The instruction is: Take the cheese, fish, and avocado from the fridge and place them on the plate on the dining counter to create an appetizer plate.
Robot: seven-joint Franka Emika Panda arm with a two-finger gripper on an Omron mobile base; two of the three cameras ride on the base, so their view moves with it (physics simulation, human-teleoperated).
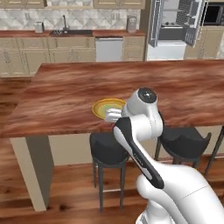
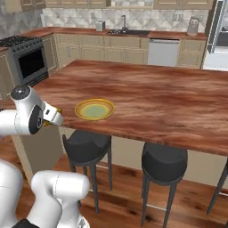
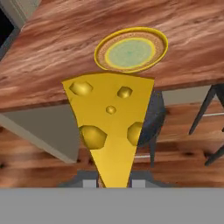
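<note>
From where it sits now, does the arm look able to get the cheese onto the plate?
Probably yes. The end effector is shut on the cheese, just short of the dining counter's near edge, and the plate lies close to that edge with nothing on it. The stools sit below the counter, out of the way.

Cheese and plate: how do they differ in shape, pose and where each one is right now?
The cheese is a wedge with holes in its face; the plate is round with a raised rim. The cheese is held in the shut jaws, out over the floor beside the dining counter; the plate lies flat near that counter's edge with nothing on it. Both are yellow.
</note>
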